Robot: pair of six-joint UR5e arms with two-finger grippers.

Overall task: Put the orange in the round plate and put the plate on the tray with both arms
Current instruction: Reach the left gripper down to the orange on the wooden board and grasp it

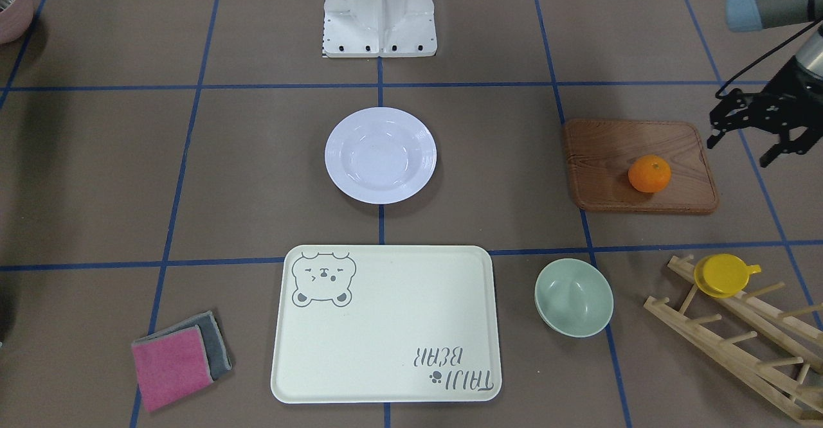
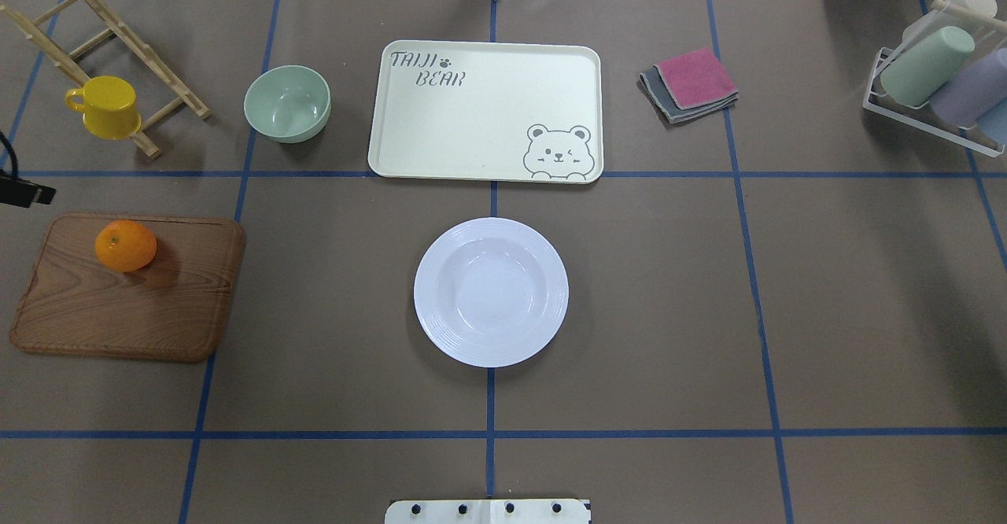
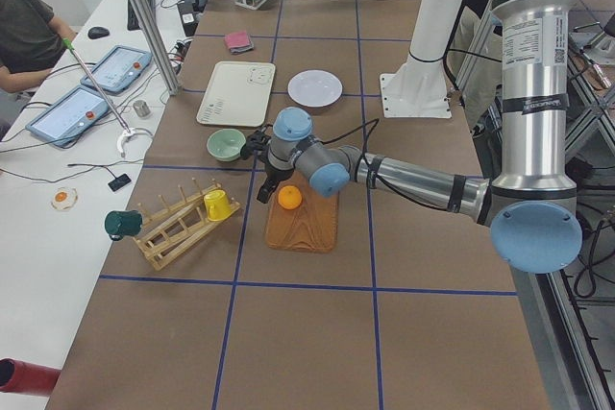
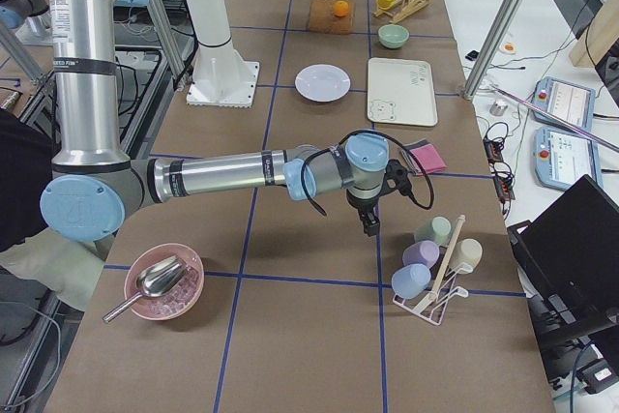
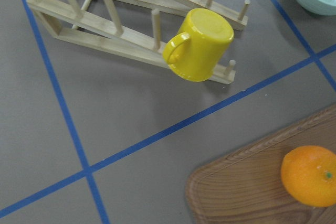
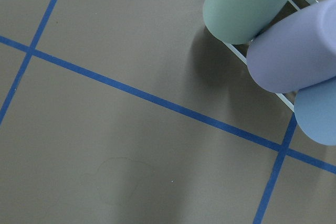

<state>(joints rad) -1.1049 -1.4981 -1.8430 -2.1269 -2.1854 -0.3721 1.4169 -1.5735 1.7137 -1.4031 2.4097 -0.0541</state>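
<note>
Exterior front-facing view is showing the left pincer hovering with fingers spread just beside the wooden board, where the orange is sitting. The round plate is lying on the counter near the tray. The right pincer is spread, not pressed together.

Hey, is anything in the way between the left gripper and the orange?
Nothing visible. The orange sits alone on the wooden board, and the left gripper hangs open near the board's edge, with only bare board between them.
</note>
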